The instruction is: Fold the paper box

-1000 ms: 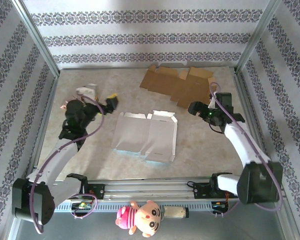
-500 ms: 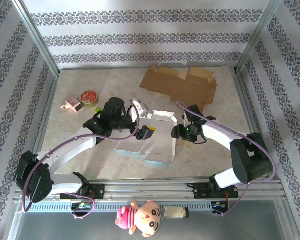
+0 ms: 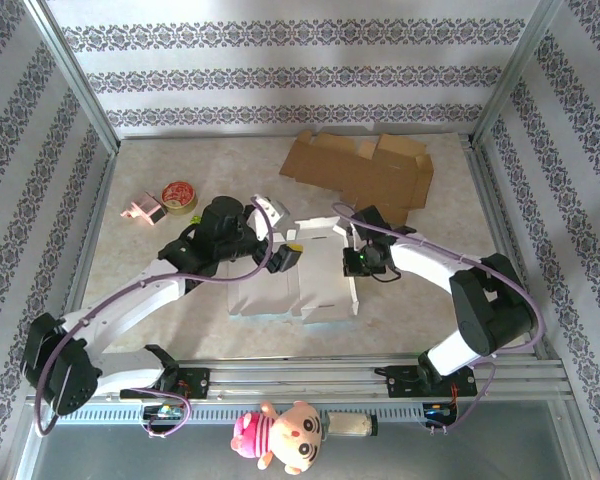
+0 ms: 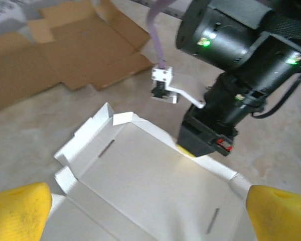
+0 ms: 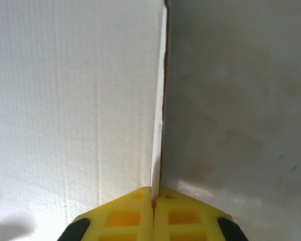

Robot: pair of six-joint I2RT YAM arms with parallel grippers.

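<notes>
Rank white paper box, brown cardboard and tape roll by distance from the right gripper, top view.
1. white paper box: its right edge is pinched in the right gripper.
2. brown cardboard: at the back.
3. tape roll: far left.

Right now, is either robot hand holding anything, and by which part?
Yes. The right gripper is pinched shut on the thin side edge of the white paper box. The left gripper is open above the box, holding nothing.
</notes>
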